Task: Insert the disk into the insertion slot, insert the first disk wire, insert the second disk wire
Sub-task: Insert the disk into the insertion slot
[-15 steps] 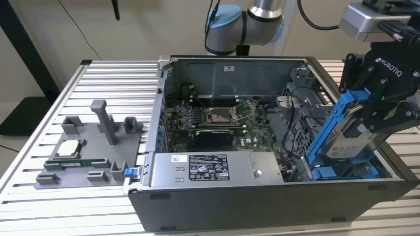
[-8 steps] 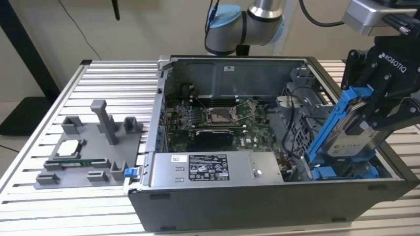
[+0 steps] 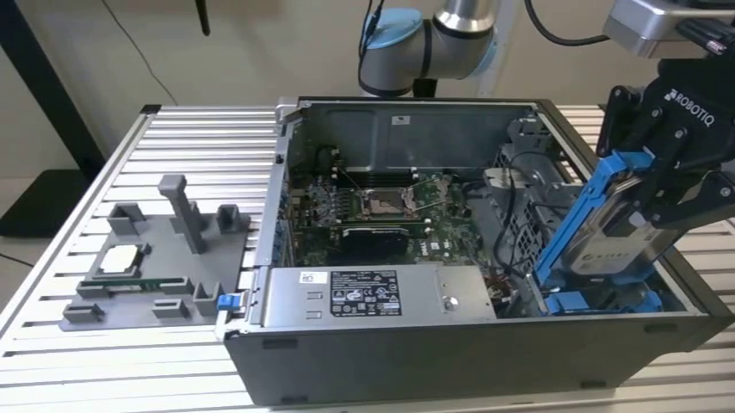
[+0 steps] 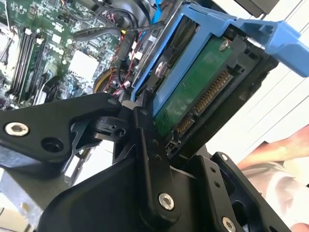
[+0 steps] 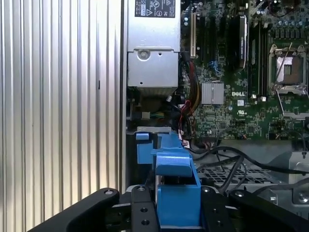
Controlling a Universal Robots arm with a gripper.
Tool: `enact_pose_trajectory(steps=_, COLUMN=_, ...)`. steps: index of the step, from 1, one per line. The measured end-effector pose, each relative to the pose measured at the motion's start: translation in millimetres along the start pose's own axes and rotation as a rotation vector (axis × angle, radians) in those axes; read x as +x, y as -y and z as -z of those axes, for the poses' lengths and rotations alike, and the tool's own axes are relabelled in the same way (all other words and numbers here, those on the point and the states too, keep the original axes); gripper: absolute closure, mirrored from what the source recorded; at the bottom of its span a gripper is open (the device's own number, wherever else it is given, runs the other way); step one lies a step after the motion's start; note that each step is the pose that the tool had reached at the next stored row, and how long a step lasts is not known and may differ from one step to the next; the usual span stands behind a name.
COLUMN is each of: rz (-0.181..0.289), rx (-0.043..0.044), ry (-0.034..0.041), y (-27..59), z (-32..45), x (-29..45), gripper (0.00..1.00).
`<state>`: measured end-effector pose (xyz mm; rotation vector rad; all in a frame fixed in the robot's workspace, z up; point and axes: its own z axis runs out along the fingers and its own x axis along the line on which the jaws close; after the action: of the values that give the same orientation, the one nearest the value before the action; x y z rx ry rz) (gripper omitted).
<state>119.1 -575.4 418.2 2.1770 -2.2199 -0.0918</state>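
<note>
The disk (image 3: 614, 234) stands steeply tilted at the exterior view's right, over the right-hand end of the open computer case (image 3: 460, 361). Its blue carrier edge faces left. You have the gripper (image 3: 643, 194) clamped on its upper half, fingers (image 4: 145, 145) closed on the two flat faces; in the second wrist view the disk's (image 4: 198, 82) green circuit board faces the camera. The lower end sits down at the blue tabs of the insertion slot (image 3: 603, 301), though you cannot tell whether it touches them. The upper end leans out past the case's right wall. Just beside the disk on the exterior view's left, black cables (image 3: 517, 215) hang close, so room is tight there. Farther left lie the motherboard (image 3: 379, 211) and the power-supply box (image 3: 367, 297), close together. Above the case the space is open.
</note>
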Motion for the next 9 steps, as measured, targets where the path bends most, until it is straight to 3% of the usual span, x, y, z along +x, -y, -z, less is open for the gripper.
enact_pose_trajectory(steps=3, rz=0.0, rx=-0.0002, ry=0.0052, y=0.3, z=-1.5, x=0.3, gripper=1.0)
enact_pose_trajectory(steps=7, rz=0.002, rx=-0.0006, ry=0.0251, y=1.5, z=-3.9, x=0.4, gripper=1.0)
enact_pose_trajectory(steps=9, rz=0.002, rx=-0.001, ry=0.0305, y=3.2, z=-4.3, x=0.7, gripper=1.0)
